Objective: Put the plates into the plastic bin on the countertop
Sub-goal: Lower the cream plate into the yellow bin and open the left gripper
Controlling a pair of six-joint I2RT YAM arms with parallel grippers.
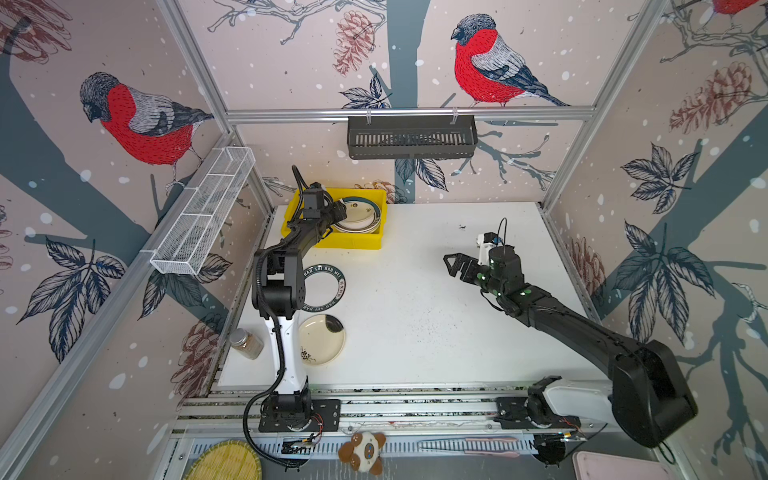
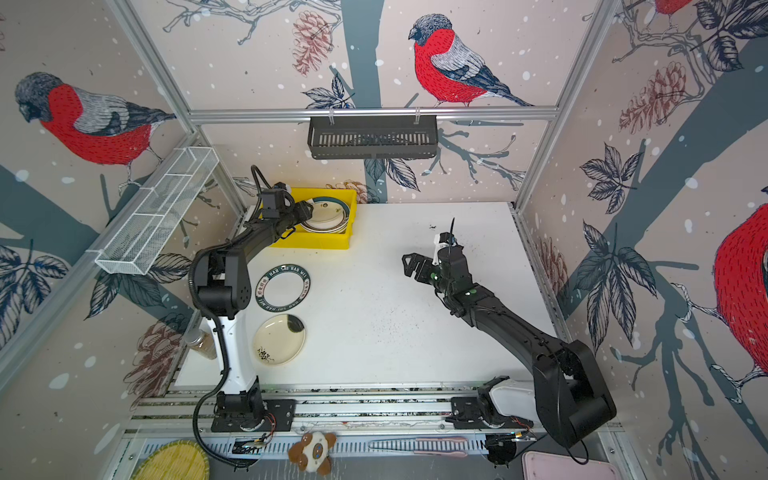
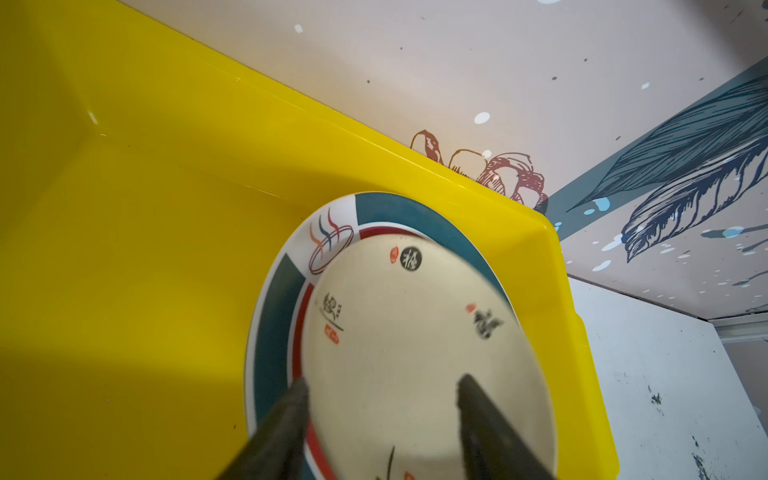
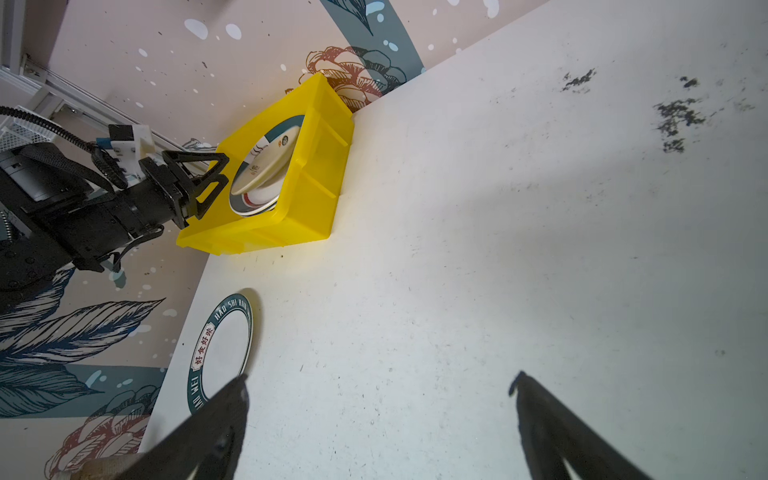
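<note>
Left gripper (image 3: 380, 386), lower centre, fingers spread about the cream plate (image 3: 415, 340) lying tilted on the stack (image 3: 274, 316) in the plastic bin (image 3: 145, 208); it should lift straight up, clear of the rim. Right gripper (image 4: 378, 382) spread, empty.

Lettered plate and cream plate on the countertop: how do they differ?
The lettered plate is white with a dark written rim; the cream plate has a black brushstroke and small motif. The lettered plate lies nearer the plastic bin than the cream plate. Both lie flat.
</note>
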